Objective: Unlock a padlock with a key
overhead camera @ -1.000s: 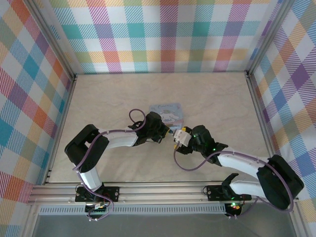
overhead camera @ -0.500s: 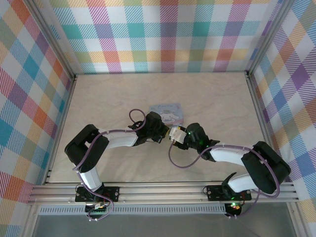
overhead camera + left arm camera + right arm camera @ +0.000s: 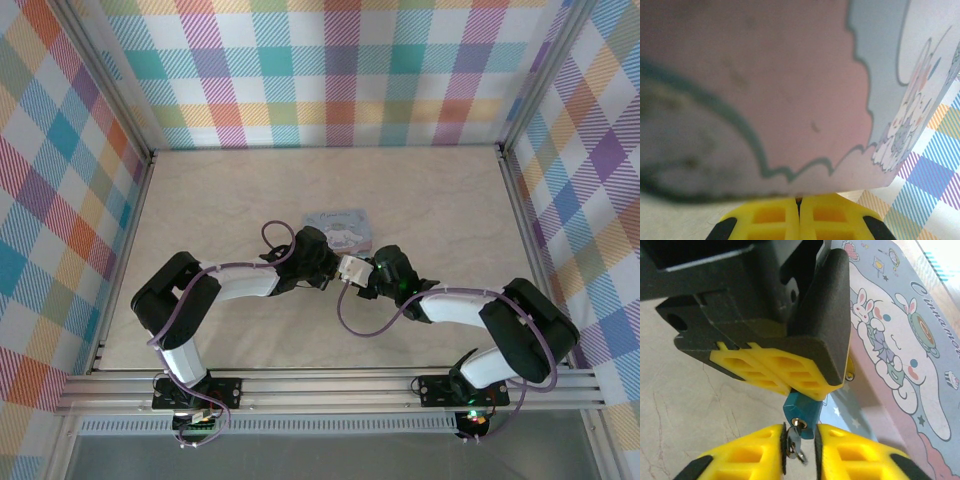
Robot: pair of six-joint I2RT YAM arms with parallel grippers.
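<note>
The right gripper [image 3: 801, 440], bottom centre of its wrist frame, is closing around a small silvery key [image 3: 792, 444]. Just above, touching it, the tiny dark-blue padlock [image 3: 802, 411] is hanging keyhole-down from the left gripper [image 3: 787, 382], whose 2 yellow jaws are squeezing together on its top. Key and lock body are lining up along 1 near-vertical axis, so a twist by the right arm looks next.

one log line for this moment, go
left gripper: shut on padlock | key: in keyhole | right gripper: straddles key, grip unclear | tin: just beside padlock
</note>
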